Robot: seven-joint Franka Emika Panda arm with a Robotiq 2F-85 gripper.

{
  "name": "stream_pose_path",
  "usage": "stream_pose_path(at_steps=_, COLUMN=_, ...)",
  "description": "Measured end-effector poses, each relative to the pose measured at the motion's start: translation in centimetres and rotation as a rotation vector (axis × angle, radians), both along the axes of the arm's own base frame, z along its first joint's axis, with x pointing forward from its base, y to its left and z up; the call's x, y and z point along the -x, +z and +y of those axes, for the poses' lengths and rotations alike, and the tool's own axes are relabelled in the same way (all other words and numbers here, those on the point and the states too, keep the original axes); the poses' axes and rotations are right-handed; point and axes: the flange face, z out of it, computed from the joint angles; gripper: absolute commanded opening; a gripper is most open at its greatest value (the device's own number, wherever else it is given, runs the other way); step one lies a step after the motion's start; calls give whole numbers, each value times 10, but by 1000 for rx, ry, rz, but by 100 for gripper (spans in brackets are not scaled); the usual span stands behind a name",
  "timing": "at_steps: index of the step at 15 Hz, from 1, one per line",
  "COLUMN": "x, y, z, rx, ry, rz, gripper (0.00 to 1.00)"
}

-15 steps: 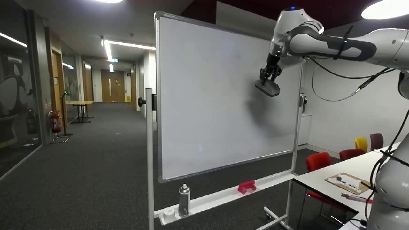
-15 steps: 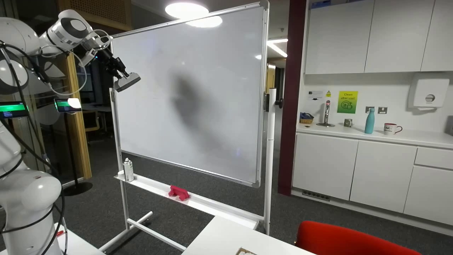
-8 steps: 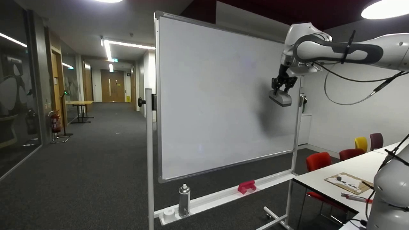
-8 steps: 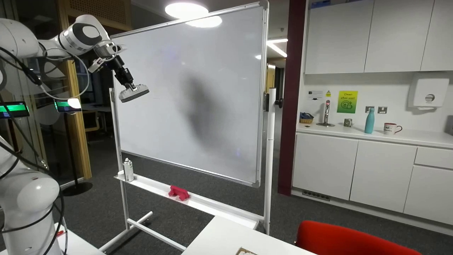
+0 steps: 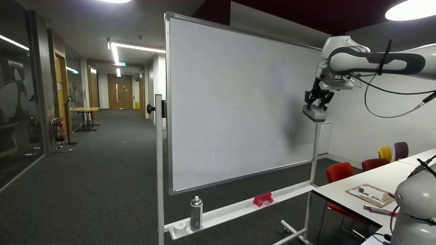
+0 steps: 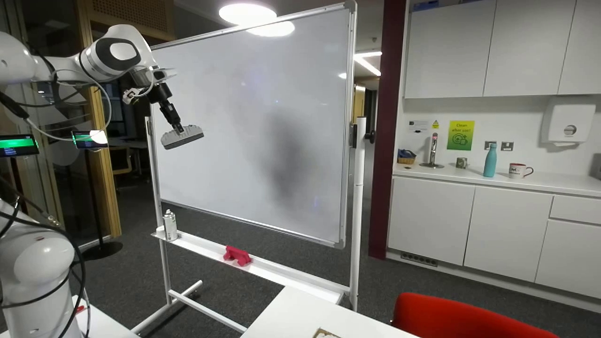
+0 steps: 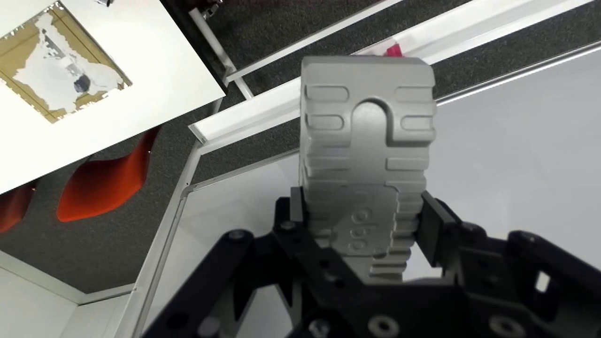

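The pincer (image 7: 364, 218) is grasping a grey eraser (image 7: 368, 159), its black fingers (image 7: 436, 231) pressed to the block's narrow flanks. The eraser's long axis runs crosswise to the way the pincer points and roughly square to the line joining the fingertips; much of its length projects forward from the grip. The pincer points mostly downward, tilted, and the whiteboard (image 5: 231, 102) stands upright to one side of it, the pincer being near one end of the board. In both exterior views a dark blur (image 6: 288, 159) shows on the board apart from the eraser, so the two seem not to touch, though the gap is hard to judge.

The eraser looks like moulded plastic: matt, light grey, with ribbed sides, short raised bars, an arched recess toward its far end and raised lettering. A darker, flat sole faces away from the pincer. The board is smooth and glossy.

Well below the pincer, a narrow white tray (image 5: 231, 212) carries a red bracket-like piece (image 5: 263, 199) and a metallic spray can (image 5: 196, 214). Also below, off to the pincer's other side, a smooth white bench (image 7: 155, 56) bears a brown panel (image 7: 21, 54) with a ragged white patch.
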Motion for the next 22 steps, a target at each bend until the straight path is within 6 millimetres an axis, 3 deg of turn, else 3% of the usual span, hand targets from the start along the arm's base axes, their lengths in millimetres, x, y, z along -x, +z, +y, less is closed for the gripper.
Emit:
stream_pose_path(at_steps=2, x=0, y=0, z=1, rx=0, ry=0, rz=0, gripper=57)
stream_pose_path(at_steps=3, x=0, y=0, z=1, rx=0, ry=0, rz=0, gripper=32)
stream_pose_path(at_steps=7, x=-2, y=-2, z=-2, rx=3, ry=-9, rz=6, gripper=32)
stream_pose_path(at_steps=10, x=-9, y=-10, z=-27, rx=-7, ry=-67, rz=26, gripper=32)
stream_pose_path(at_steps=14, x=-12, y=-24, z=-102, rx=-55, ry=-201, rz=59, gripper=32)
stream_pose_path(at_steps=19, x=16, y=-47, z=-225, rx=-153, ry=-396, rz=93, gripper=32)
stream_pose_path(at_steps=20, x=23, y=-54, z=-249, rx=-178, ry=-435, rz=102, gripper=57)
stream_pose_path(at_steps=22, x=30, y=-66, z=-283, rx=-214, ry=-475, rz=111, gripper=57)
